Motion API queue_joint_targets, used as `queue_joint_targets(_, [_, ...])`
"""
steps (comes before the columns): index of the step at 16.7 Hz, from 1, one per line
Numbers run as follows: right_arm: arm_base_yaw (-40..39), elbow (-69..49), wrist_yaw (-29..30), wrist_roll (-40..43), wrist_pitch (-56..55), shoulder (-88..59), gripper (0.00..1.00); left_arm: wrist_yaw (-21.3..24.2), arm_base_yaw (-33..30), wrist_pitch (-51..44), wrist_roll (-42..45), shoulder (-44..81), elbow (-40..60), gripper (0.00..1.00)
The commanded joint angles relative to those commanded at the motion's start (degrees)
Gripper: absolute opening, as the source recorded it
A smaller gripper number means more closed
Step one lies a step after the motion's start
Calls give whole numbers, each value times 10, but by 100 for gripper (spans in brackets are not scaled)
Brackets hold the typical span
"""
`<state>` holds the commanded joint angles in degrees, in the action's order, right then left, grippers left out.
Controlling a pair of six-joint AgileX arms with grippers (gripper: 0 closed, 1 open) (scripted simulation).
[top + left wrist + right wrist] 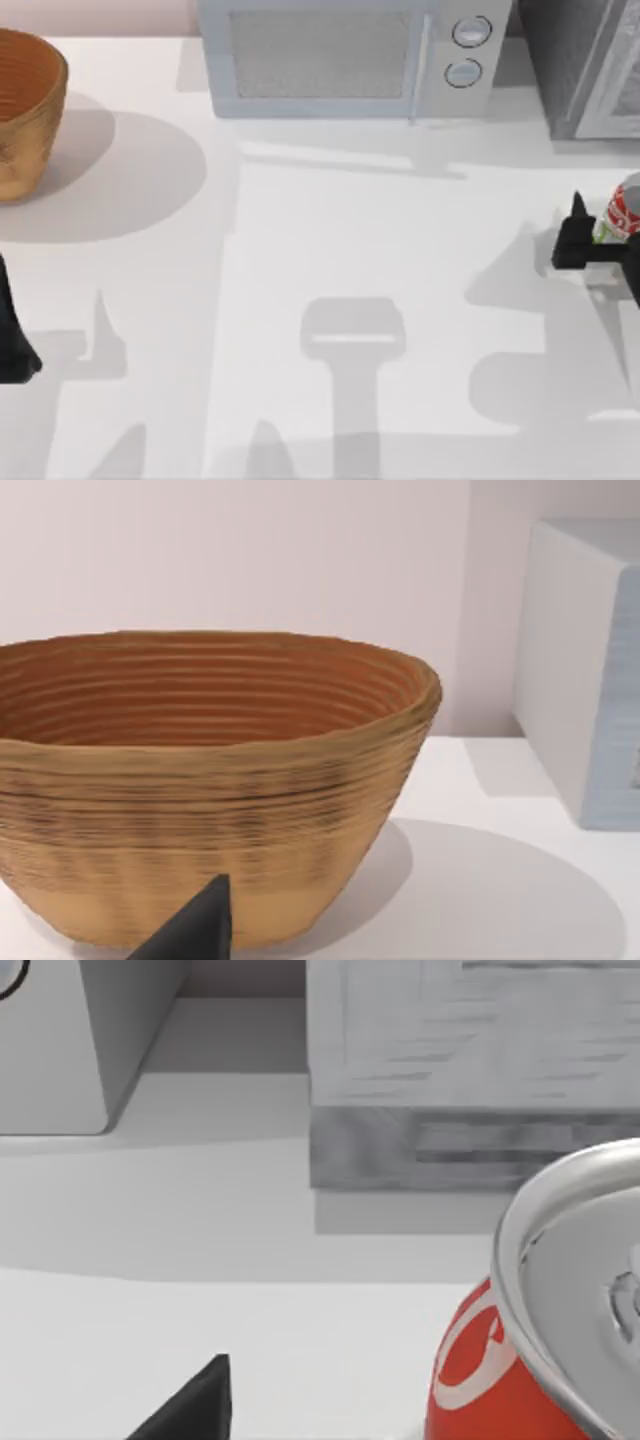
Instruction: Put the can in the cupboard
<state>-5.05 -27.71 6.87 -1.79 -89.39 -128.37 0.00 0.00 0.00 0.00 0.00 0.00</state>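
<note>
The can (626, 212) is sitting at the right edge of the desk (330, 260), just in front of the cupboard (585, 65) that is standing in the desk's far right corner. Its red-and-white label and silvery top are showing from above, and in the right wrist view the can (480, 1370) is looming close, with its shiny rim and red side facing the camera. The right end effector (600, 238) is sitting right at the can, with one dark finger (574, 235) standing on the can's left side; I cannot tell whether its fingers are spread or closed on the can, since the far side is running off the frame. A dark fingertip (195, 1405) is poking into the right wrist view, apart from the can there.

The light grey microwave (350, 55) with two round knobs is standing along the desk's far edge, just left of the cupboard. A woven brown basket (25, 110) is resting near the far left corner of the desk.

The left end effector (12, 335) is idling at the left edge of the desk, in front of the basket, and I cannot tell how its fingers are set. In the left wrist view the basket (210, 780) is facing the camera, with one dark fingertip (195, 930) showing before it and the side of the microwave (580, 670) beyond
</note>
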Motion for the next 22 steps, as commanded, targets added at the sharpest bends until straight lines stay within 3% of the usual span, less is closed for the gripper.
queue_joint_targets(13, [0, 0, 0, 0, 0, 0, 2, 0, 0, 0, 0, 0, 0, 100])
queue_joint_targets(22, [0, 1, 0, -1, 0, 1, 0, 0, 0, 0, 0, 0, 0, 100])
